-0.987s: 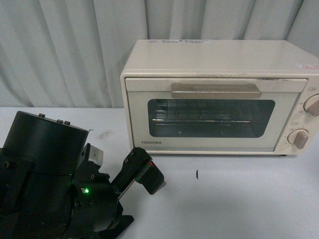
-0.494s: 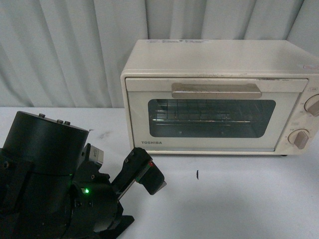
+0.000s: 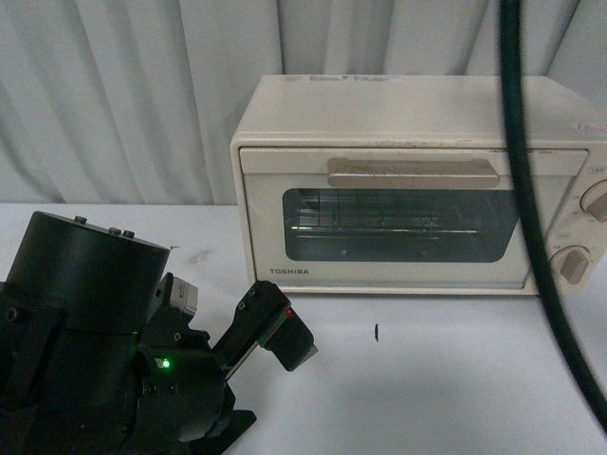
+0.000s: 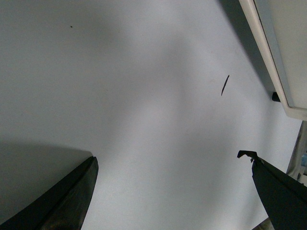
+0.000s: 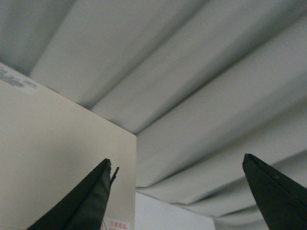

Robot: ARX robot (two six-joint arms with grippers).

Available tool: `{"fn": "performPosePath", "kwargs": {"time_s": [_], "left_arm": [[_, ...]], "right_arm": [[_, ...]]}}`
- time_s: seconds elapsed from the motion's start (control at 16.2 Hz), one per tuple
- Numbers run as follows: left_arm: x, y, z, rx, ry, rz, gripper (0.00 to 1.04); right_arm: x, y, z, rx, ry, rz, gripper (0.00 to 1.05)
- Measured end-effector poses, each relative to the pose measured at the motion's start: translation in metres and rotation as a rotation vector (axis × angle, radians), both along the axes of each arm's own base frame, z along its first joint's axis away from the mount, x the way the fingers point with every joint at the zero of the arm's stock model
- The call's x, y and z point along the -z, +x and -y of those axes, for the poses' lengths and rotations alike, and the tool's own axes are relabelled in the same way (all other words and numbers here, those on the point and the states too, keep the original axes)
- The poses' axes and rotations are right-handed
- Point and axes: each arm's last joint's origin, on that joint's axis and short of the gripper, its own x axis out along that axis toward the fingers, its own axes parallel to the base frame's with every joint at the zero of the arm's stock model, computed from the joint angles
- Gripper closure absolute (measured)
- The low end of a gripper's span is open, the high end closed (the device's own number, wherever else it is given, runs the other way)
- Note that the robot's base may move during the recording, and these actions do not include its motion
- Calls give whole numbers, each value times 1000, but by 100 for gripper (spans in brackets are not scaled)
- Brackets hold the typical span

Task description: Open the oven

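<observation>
Bulk of the left arm (image 3: 95, 332) fills the lower left of the front view, resting low, apparently parked clear of the work. The left gripper (image 4: 169, 158) is spread wide over the bare table (image 3: 455, 379), holding nothing. From centre to right the oven (image 3: 417, 190) stands with its door closed and its handle (image 3: 413, 172) untouched. A cable (image 3: 517, 142) hangs across the right side. The right gripper (image 5: 177, 160) gapes empty above the oven's top, probably lining up on the handle. A curtain (image 3: 123, 95) hangs behind.

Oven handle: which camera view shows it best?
The front view: the whole handle shows, across the top of the shut door. The left wrist view shows only the oven, at its upper right corner; the right wrist view only its top. Neither shows the handle.
</observation>
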Motion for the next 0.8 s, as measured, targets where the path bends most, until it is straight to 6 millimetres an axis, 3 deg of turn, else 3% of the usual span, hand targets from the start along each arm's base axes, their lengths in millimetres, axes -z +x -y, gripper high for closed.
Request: {"fn": "performPosePath", "kwargs": {"time_s": [0.06,0.12,0.19,0.25,0.31,0.49,0.8], "left_arm": [[0,0,0,0,0,0,7],[0,0,0,0,0,0,7],[0,0,0,1,-1,0,7],[0,0,0,0,0,0,7],[0,0,0,0,0,0,7],[0,0,0,0,0,0,7],[0,0,0,0,0,0,7]], "right_arm": [[2,4,-8,-35,-57,-16,26],[8,5,-18,-116,-189,-62,48],[31,2,-24,-258,-386,-209,88],[64,-7,-23,-389,-456,-360,103],[89,-1,-17,-423,-462,-432,103],[102,6,-11,-429,-450,-464,103],[111,22,-18,-469,-420,-466,103]]}}
